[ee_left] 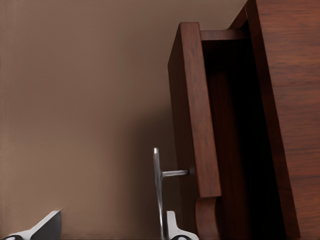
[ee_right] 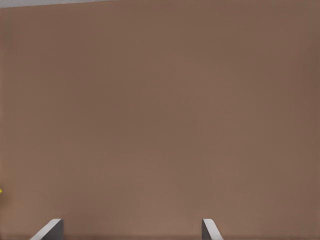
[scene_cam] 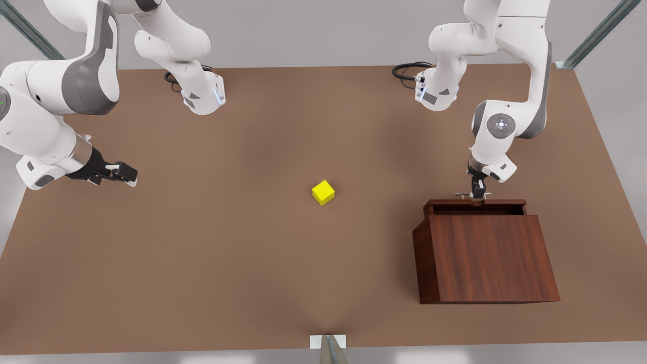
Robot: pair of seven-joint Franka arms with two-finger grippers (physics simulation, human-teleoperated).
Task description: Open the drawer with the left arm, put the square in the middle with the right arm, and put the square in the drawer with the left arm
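While the left gripper (scene_cam: pixel 477 196) is hanging at the thin silver bar handle (ee_left: pixel 157 192) of the dark reddish-brown wooden drawer (scene_cam: pixel 475 207), its fingers are spread wide, one fingertip (ee_left: pixel 172 226) beside the bar, nothing clamped. The drawer is sitting part-way out of the slant-topped wooden box (scene_cam: pixel 485 258), directly below this gripper.

The right gripper (scene_cam: pixel 119 174) is waiting with fingers apart over the bare brown tabletop (scene_cam: pixel 227 253), well away from the small bright yellow cube (scene_cam: pixel 323 192).

Judgement: cube looks rigid, light and smooth-faced; pinch two opposite flat faces. No writing or labels legible anywhere.
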